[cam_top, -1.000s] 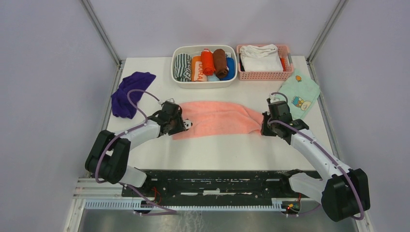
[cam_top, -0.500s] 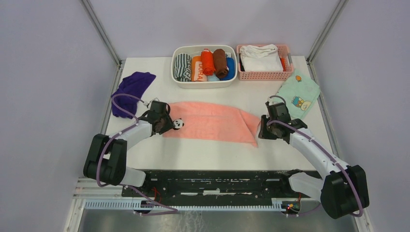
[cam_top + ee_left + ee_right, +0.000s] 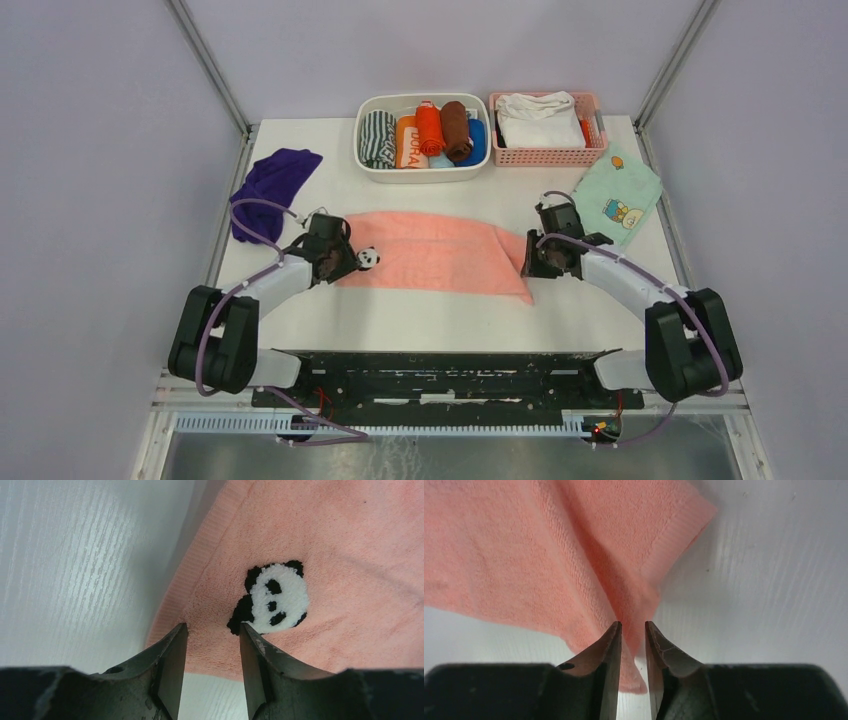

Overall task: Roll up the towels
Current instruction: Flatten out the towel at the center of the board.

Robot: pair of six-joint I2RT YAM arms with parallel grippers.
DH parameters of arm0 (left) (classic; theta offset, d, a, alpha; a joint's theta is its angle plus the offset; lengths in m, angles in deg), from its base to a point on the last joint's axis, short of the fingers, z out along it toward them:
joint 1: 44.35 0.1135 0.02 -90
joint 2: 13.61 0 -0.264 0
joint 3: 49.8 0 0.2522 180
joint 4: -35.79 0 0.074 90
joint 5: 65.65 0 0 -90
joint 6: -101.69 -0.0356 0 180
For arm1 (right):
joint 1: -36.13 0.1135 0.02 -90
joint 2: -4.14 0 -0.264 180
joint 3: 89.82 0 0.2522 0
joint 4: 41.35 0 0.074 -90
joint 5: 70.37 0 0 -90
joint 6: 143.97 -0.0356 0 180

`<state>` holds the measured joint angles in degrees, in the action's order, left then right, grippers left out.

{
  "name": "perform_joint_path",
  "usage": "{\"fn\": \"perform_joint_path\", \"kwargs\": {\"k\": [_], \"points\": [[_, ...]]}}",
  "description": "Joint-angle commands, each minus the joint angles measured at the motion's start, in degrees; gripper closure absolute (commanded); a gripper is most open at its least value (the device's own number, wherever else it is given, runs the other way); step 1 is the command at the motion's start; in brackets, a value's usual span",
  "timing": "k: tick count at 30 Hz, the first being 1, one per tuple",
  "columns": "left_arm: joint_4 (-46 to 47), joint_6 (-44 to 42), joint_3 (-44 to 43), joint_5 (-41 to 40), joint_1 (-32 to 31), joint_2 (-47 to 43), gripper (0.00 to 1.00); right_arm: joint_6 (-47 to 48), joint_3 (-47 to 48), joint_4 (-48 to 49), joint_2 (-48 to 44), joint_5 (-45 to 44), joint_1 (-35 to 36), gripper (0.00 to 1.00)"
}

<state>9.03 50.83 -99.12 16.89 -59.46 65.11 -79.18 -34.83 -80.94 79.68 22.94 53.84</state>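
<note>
Top external: salmon-pink towel (image 3: 430,250) lies spread flat across the middle of the white counter (image 3: 430,320), long side running left to right, right end folded to a point. Small panda patch (image 3: 368,257) sits near its left end.

Purple towel (image 3: 268,190) is bunched loose at the far left of the counter, well apart from the pink one and untouched.

Left wrist: left gripper (image 3: 212,630) is low over the pink towel's near left corner. Its jaws stand apart, and flat towel and bare counter show in the gap. Panda patch (image 3: 272,597) is just beyond the tips. Nothing is pinched.

Right wrist: right gripper (image 3: 633,625) is at the towel's right end. Its jaws are parted only narrowly. A raised fold of the towel runs into the gap, with a sliver of counter showing beside it, so the fold is not clamped.

Far edge: white tub (image 3: 420,172) holds rolled cloths. Beside it on the right is a pink basket (image 3: 545,156) with a white folded cloth (image 3: 540,118). A mint-green cartoon cloth (image 3: 620,195) lies flat at the right.
</note>
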Motion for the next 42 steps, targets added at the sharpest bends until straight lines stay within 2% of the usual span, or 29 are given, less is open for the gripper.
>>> {"fn": "perform_joint_path", "kwargs": {"k": [1,6,13,17,22,26,32,37,42], "points": [[0.65,-1.61,1.04,-1.77,0.30,-1.54,0.49,-1.51,2.70,9.79,4.29,-1.34,-0.13,0.70],[1.13,-1.37,1.55,-2.13,0.34,-1.08,0.49,-4.36,4.13,13.06,11.74,-4.22,-2.39,0.77],[3.03,-0.60,0.84,-0.95,0.41,0.67,0.49,-6.58,11.35,14.29,21.90,-6.98,-6.21,0.79],[3.55,-0.70,-0.77,-0.35,0.35,1.26,0.49,-4.79,18.18,12.29,25.09,-8.31,-7.07,0.78],[2.66,-1.11,-2.13,0.25,0.30,-2.12,0.48,0.07,20.21,7.73,19.97,-8.13,-7.04,0.72],[-1.35,-2.17,-3.26,-1.81,0.32,-7.52,0.43,2.14,16.98,3.21,13.17,-6.67,-6.91,0.65],[-7.20,-3.62,-2.83,-6.11,0.43,-14.46,0.34,3.02,10.60,-2.51,5.67,-8.23,-6.93,0.60],[-8.71,-2.73,-0.41,-7.74,0.91,-15.49,0.29,3.34,8.57,-2.94,5.82,-8.89,-6.86,0.60],[-7.16,-0.82,0.99,-5.89,2.24,-13.75,0.27,3.07,9.53,-2.67,8.92,-6.34,-6.90,0.61]]}}
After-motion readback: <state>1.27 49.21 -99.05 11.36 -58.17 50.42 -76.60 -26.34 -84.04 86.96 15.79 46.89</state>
